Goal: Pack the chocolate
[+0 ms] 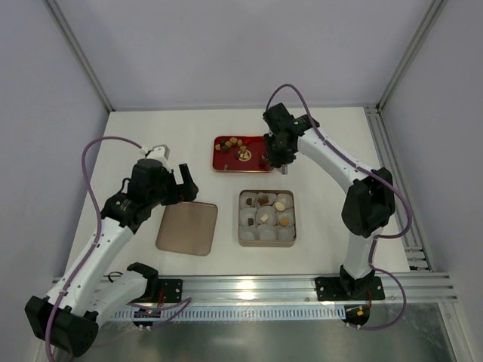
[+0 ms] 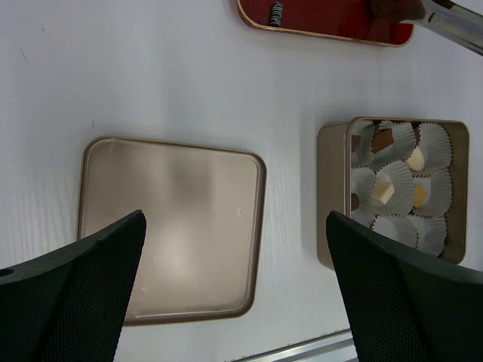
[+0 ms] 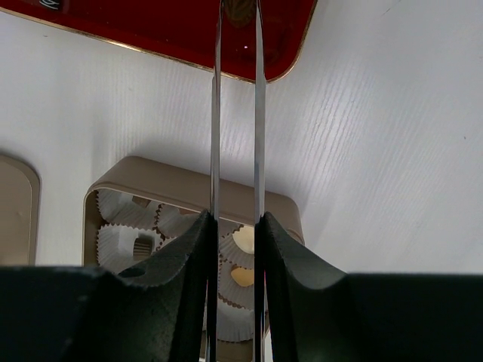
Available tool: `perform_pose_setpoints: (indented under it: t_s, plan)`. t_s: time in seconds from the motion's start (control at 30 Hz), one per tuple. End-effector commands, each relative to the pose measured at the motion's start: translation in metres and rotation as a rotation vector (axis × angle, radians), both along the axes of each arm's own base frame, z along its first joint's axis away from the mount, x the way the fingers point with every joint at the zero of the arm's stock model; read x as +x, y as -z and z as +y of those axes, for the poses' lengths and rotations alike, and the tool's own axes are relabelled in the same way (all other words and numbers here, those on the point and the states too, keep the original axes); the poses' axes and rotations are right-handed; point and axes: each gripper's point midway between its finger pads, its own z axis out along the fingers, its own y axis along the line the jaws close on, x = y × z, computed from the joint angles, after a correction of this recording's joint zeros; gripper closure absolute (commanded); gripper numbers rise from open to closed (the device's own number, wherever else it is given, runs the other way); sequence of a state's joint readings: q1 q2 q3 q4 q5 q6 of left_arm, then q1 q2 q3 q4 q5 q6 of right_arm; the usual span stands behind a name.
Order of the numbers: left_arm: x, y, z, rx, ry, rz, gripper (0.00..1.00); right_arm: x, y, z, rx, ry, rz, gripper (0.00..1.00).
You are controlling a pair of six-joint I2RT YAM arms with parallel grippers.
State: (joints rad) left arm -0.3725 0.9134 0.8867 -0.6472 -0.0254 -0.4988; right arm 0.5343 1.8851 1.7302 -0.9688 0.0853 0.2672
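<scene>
1. Quick count: one red tray (image 1: 226, 164), one tan tin (image 1: 267, 243), one lid (image 1: 187, 228) lying flat beside the tin, nine white paper cups (image 1: 266, 234) in a 3x3 grid, and one pair of metal tweezers (image 3: 258, 113).
2. The tin holds all nine cups. Roughly half have chocolates (image 1: 280, 205) in them (brown, tan, cream), but I can't get an exact number.
3. The tray has a handful of loose pieces (image 1: 235, 141), too small to count properly.
4. The left gripper (image 2: 235, 226) hangs over the lid, spread wide, holding nothing.
5. The right gripper (image 3: 235, 226) squeezes the tweezers, whose tips pinch one brown piece (image 3: 240, 9) over the tray's corner.
</scene>
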Motion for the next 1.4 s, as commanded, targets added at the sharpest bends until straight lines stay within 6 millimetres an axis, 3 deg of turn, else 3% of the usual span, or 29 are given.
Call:
perform_pose_setpoints:
  t_s: [0.0, 0.2, 0.4, 0.43, 0.67, 0.7, 0.97, 1.37]
  plan:
    - [0.004, -0.009, -0.001, -0.021, -0.01, -0.037, 0.0, 0.009, -0.057, 0.005, 0.093, -0.003, -0.144, 0.69]
    - [0.004, -0.009, -0.001, -0.021, -0.01, -0.037, 0.0, 0.0, -0.071, 0.006, 0.128, -0.014, -0.153, 0.69]
    - [0.004, -0.009, -0.001, -0.021, -0.01, -0.037, 0.0, -0.023, -0.091, -0.001, 0.168, -0.032, -0.163, 0.69]
    - [0.004, -0.009, -0.001, -0.021, -0.01, -0.039, 0.0, -0.028, -0.098, -0.004, 0.178, -0.031, -0.177, 0.69]
    - [0.004, -0.01, 0.0, -0.019, -0.015, -0.043, 0.0, -0.084, -0.095, -0.01, 0.214, -0.088, -0.115, 0.69]
    - [0.005, -0.01, 0.001, -0.019, -0.017, -0.041, 0.0, -0.095, -0.102, -0.012, 0.227, -0.096, -0.125, 0.69]
    - [0.005, -0.01, 0.001, -0.017, -0.017, -0.042, 0.0, -0.172, -0.084, -0.011, 0.226, -0.181, -0.036, 0.69]
    - [0.004, -0.008, 0.002, -0.012, -0.021, -0.037, 0.0, -0.23, -0.065, -0.005, 0.269, -0.254, 0.075, 0.69]
